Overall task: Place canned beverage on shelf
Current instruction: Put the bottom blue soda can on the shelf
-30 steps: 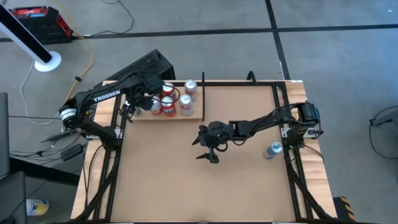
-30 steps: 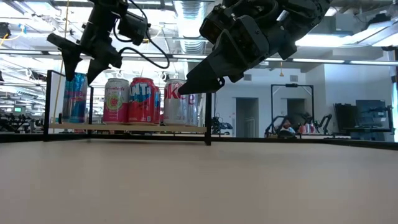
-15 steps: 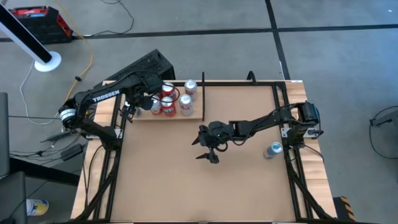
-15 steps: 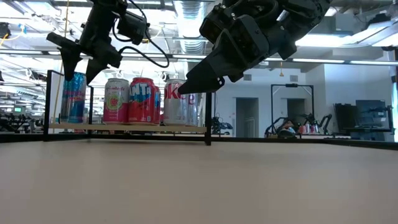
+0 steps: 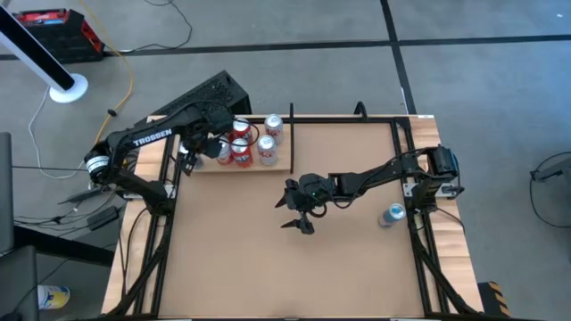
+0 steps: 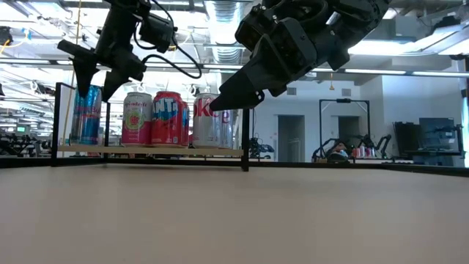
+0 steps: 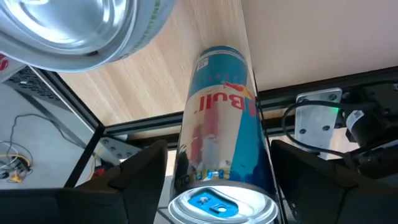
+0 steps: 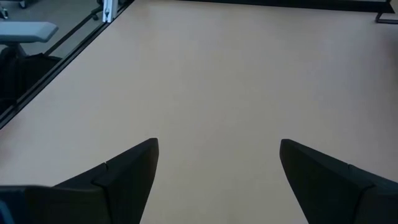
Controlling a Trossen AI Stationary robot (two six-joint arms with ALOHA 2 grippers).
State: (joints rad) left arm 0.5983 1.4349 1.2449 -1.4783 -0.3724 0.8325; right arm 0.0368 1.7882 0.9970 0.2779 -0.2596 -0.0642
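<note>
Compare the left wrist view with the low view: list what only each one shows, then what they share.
Only the left wrist view: the blue can's silver top with its blue tab, seen from above, the pale-wood shelf panel under it, and a gap on each side between the can and the left gripper's fingers.

Only the low view: the whole row of cans standing on the shelf, and the right gripper open above the table.

Both: the blue can upright at the end of the shelf, with the left gripper spread just above it.
</note>
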